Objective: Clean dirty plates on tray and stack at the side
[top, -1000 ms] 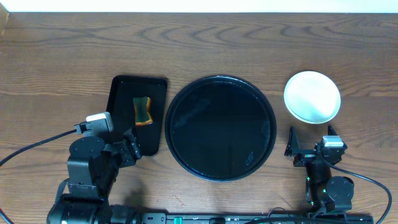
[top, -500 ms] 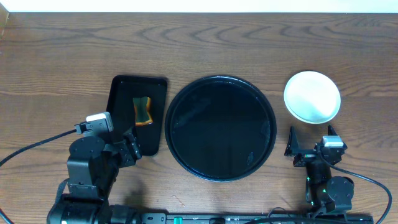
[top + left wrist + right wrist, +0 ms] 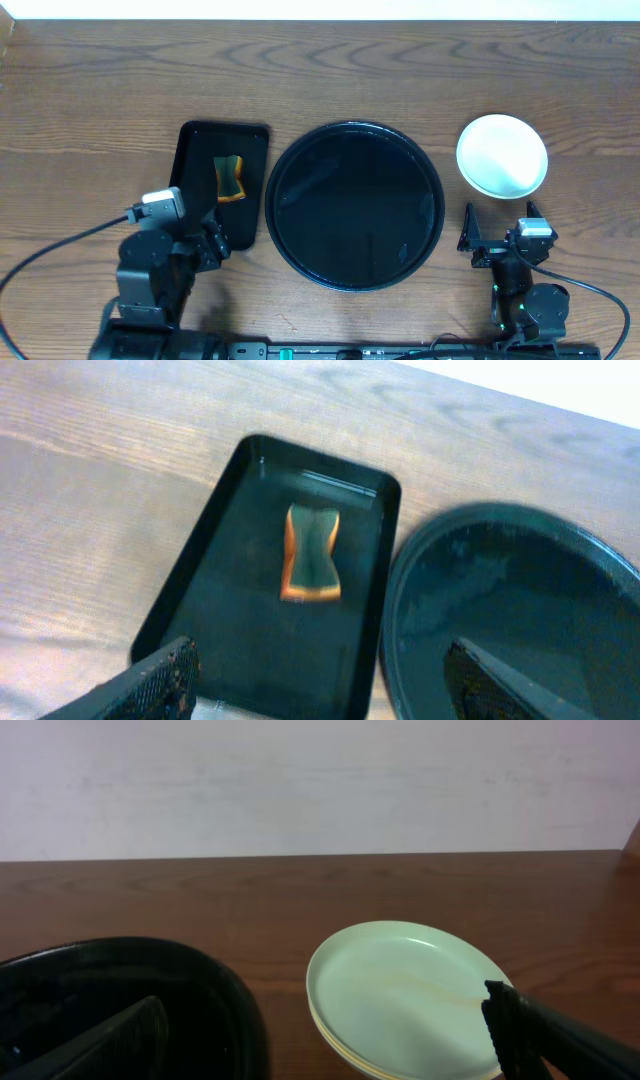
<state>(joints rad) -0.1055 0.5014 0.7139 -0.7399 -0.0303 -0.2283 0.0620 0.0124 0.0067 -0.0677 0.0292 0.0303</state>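
Note:
The round black tray (image 3: 354, 205) lies at the table's centre with no plate on it; its surface looks wet. The plates (image 3: 502, 155) sit stacked on the bare wood to its right. In the right wrist view the top plate (image 3: 405, 995) is pale mint with a faint streak, and a yellowish rim shows beneath it. My right gripper (image 3: 500, 228) stands open just in front of the stack, touching nothing. My left gripper (image 3: 208, 243) is open and empty, high over the near end of the small rectangular tray; in the left wrist view its jaws straddle both trays' near edges.
A small rectangular black tray (image 3: 200, 150) left of the round tray holds an orange and green sponge (image 3: 230, 178), also seen as the sponge (image 3: 311, 553) in the left wrist view. The round tray's rim (image 3: 225, 990) lies close to the left of the stack.
My left arm has drawn back slightly toward the table's front edge. The right arm, plates and trays have not moved.

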